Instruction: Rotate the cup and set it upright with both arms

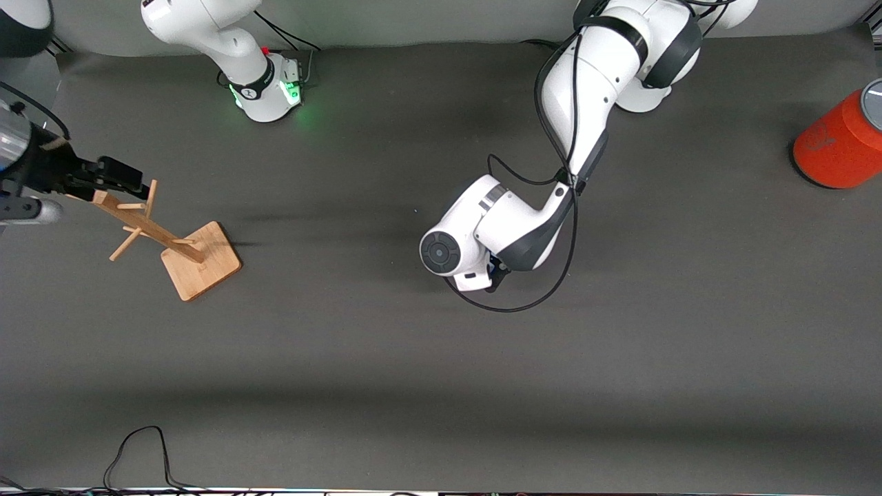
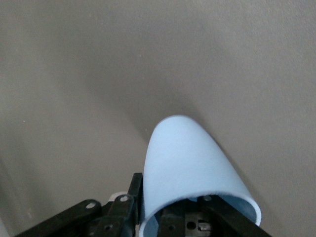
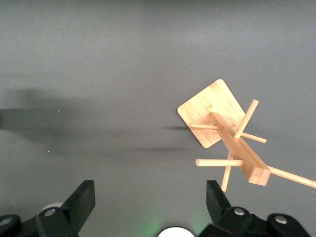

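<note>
A dark grey desk point(image 1: 358, 344) fills the room's middle. The left hand point(image 1: 497, 270), low over the desk's centre, is clamped on the rim of the light-blue cup point(image 2: 190, 168), one finger inside its mouth; the cup lies tipped on its side. The right hand point(image 3: 148, 205) waits, its fingers spread wide, above the wooden peg stand point(image 1: 180, 242). An orange container point(image 1: 841, 145) stands at the left arm's end.

left arm point(image 1: 586, 89): reaches down to mid-table, wrist bent low
left gripper point(image 2: 190, 224): clamped — one finger inside the cup point(image 2: 187, 163), one outside
right arm point(image 1: 207, 34): waits, wrist raised at its end of the table
right gripper point(image 3: 148, 207): fingers wide apart — holding nothing
</note>
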### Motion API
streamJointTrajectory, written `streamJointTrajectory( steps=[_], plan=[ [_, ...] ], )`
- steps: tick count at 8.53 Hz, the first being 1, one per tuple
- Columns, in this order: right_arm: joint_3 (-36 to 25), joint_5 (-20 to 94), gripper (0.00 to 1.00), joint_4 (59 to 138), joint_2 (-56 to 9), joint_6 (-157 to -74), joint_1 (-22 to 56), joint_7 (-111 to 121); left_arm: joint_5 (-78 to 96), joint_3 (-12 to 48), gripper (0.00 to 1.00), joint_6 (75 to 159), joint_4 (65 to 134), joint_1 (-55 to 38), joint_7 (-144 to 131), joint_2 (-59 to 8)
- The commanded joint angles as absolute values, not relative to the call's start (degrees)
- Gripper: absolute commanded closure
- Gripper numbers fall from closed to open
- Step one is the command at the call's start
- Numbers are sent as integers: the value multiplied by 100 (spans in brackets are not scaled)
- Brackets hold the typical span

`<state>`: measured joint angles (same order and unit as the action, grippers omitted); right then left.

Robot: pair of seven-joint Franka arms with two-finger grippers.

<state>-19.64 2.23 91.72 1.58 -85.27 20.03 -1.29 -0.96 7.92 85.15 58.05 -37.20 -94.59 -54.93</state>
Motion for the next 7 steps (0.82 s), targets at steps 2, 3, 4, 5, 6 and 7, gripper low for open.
streamJointTrajectory(
  steps=[2,3,4,5,6,7],
  plan=[
    [-127,158,0,9395,448,-8490,259,386,-88,1080,100,8473,5818,-3727,-8529,-5177],
    [-10,202,0,9465,361,-8760,229,378,-88,1159,100,8499,5827,-3700,-7925,-5159],
    [0,498,0,9492,395,-8797,107,378,-97,1151,100,8725,5845,-3726,-7319,-5124],
    [104,562,0,9510,396,-8789,10,352,-105,1160,100,9180,5871,-3718,-7060,-5098],
    [123,562,0,9579,378,-8833,52,299,-97,1256,100,9724,5932,-3666,-6805,-4932],
    [106,563,0,9580,369,-8850,70,290,-97,1353,100,10051,6020,-3561,-6611,-4844]
  ],
)
